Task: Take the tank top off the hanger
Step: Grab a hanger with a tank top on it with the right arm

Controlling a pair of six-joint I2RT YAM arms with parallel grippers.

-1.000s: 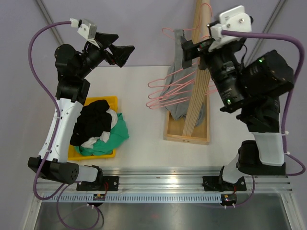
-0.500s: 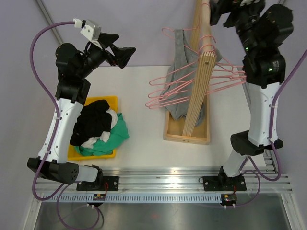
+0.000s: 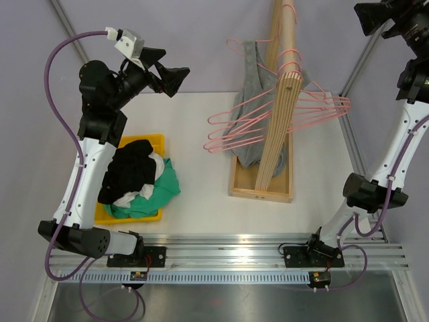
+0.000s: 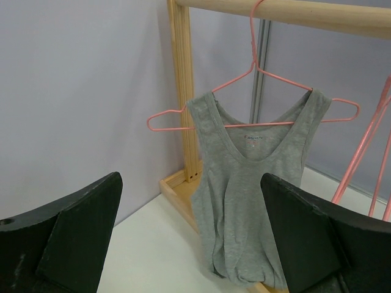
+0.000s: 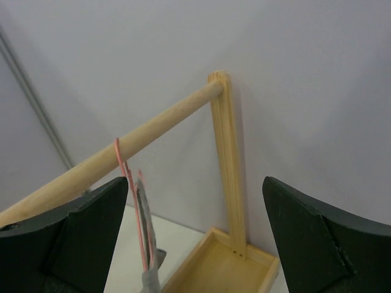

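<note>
Tank top, grey, on pink hanger, neck label with red print, unreadable

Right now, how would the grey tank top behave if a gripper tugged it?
Probably floppy: the tank top sags in soft folds. Likely light: a thin wire hanger carries it. The hanger only hooks over the rail, so tugging may swing it.

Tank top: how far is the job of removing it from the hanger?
Done: nothing; the tank top hangs on its pink hanger from the wooden rail. In hand: nothing; the left gripper and right gripper are open and apart from it. Left: grasp it and slip it off.
</note>
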